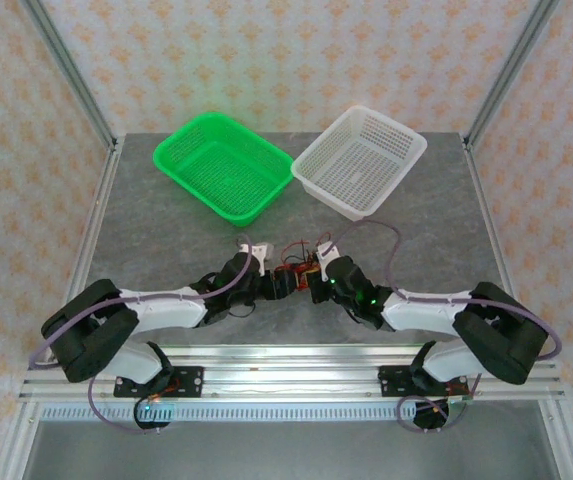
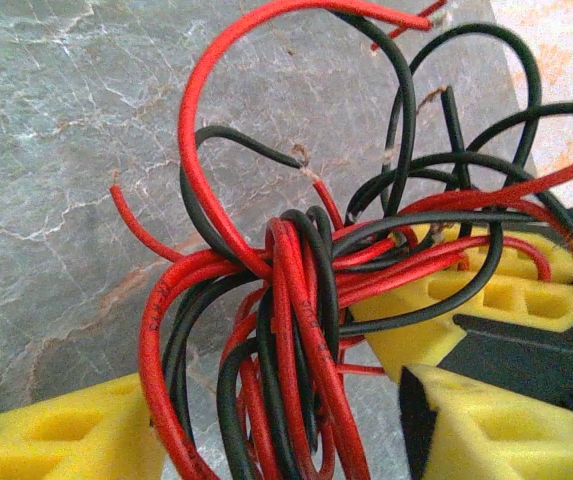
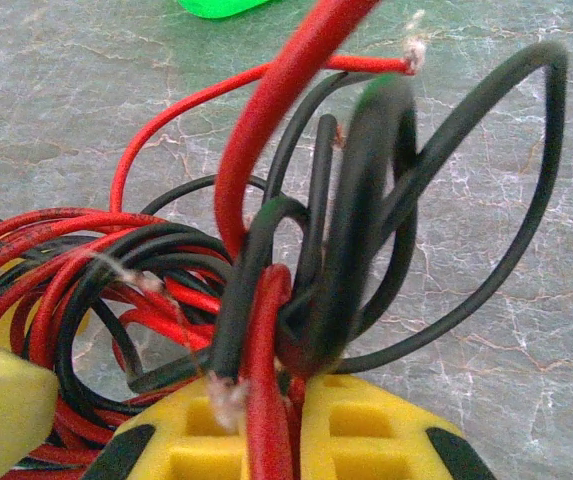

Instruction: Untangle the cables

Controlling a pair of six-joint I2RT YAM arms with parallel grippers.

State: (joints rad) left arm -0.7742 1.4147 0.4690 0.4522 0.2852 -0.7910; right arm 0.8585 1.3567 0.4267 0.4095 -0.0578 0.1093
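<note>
The cables (image 1: 291, 270) are a knotted bunch of thin red and black wires lying on the grey table between the two arms. Up close in the left wrist view, the cables (image 2: 286, 300) loop through one tight knot. My left gripper (image 2: 276, 440) is open, its yellow fingers (image 2: 56, 440) standing either side of the bundle with a gap on the right. My right gripper (image 3: 294, 420) is shut on the cables (image 3: 266, 260), pinching red and black strands between its yellow fingers. From above, the left gripper (image 1: 278, 285) and right gripper (image 1: 316, 283) nearly meet at the tangle.
A green basket (image 1: 224, 165) and a white basket (image 1: 358, 160) stand side by side at the back of the table (image 1: 166, 240). An aluminium rail (image 1: 286, 380) runs along the near edge. Purple arm cables (image 1: 386, 232) arc above the right arm.
</note>
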